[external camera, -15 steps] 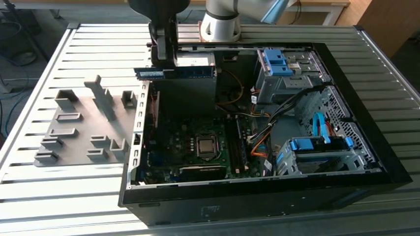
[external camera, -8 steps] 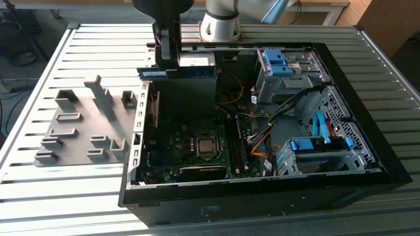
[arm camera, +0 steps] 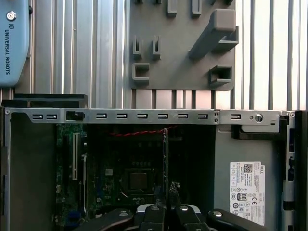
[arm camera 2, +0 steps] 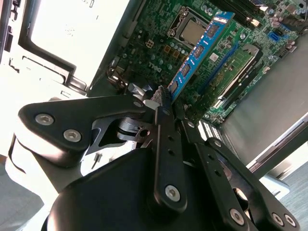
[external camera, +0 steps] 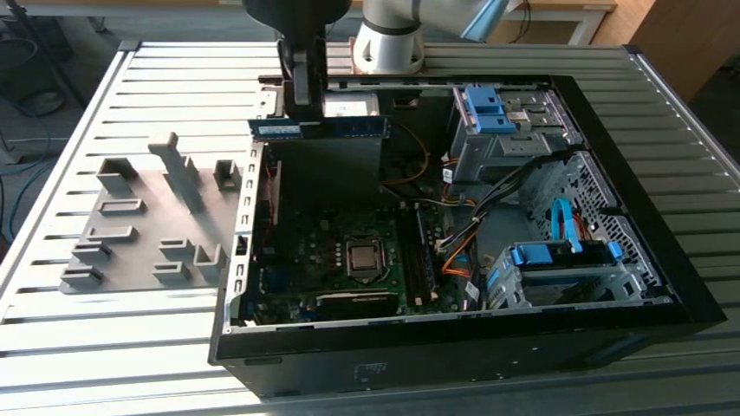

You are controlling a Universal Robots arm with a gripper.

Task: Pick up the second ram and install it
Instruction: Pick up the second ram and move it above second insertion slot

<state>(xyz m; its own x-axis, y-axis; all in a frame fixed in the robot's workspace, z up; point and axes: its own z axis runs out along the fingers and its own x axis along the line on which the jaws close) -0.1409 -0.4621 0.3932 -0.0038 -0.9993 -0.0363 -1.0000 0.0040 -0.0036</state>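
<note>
In the exterior view my gripper [external camera: 303, 120] is shut near the middle of the second ram [external camera: 335, 129], a long blue stick held level above the back of the open computer case [external camera: 647, 286]. In the second wrist view the ram [arm camera 2: 199, 48] reaches out from the pinched fingertips [arm camera 2: 162, 102] over the green motherboard [arm camera 2: 159, 43]. In the first wrist view the ram [arm camera: 165, 163] is edge-on, a thin dark line rising from the gripper [arm camera: 166, 204]. It hangs free above the motherboard [external camera: 335, 260], touching nothing.
A grey slotted holder tray [external camera: 151, 217] lies on the slatted table [external camera: 93, 329] at the exterior view's left of the case. Inside the case are the processor in its socket [external camera: 364, 257], cables [external camera: 463, 234] and blue-tabbed drive cages [external camera: 555, 260]. The arm's base [external camera: 387, 43] stands behind.
</note>
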